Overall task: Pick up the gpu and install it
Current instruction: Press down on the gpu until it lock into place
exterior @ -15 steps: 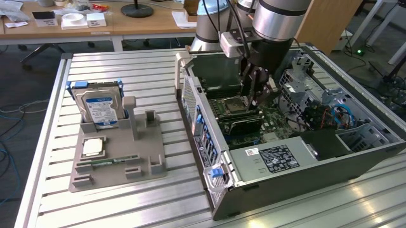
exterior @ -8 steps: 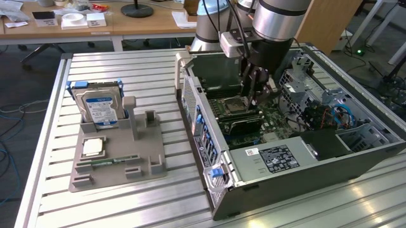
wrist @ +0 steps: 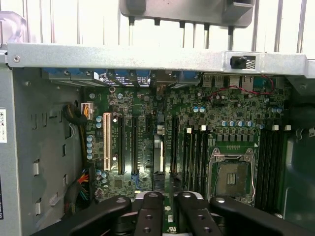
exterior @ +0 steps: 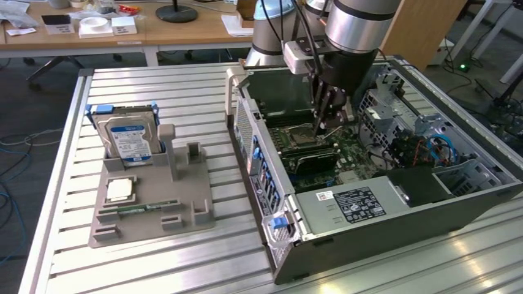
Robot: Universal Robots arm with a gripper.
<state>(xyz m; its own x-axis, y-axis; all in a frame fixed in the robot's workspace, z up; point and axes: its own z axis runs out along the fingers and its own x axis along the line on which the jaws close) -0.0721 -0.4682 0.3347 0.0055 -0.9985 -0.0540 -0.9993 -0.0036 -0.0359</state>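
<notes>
My gripper (exterior: 325,127) reaches down into the open computer case (exterior: 270,184), just above the green motherboard (exterior: 327,156). In the wrist view the two dark fingers (wrist: 152,206) stand close together, and the motherboard below shows between them as a thin green strip with white print. The gripper (wrist: 170,196) is still closing, with a small gap between the fingers. It hangs over the long black expansion slots (wrist: 173,142), between the white slot (wrist: 107,142) and the square processor socket (wrist: 231,178). From the exterior view the card is visible below the fingers.
A grey parts holder (exterior: 151,229) lies at the exterior view's left, with a blue-labelled hard drive (exterior: 127,138), a square chip (exterior: 121,188) and a slim memory stick (exterior: 139,208). Case walls, a power supply (exterior: 356,205) and cable bundles (wrist: 81,189) crowd the motherboard.
</notes>
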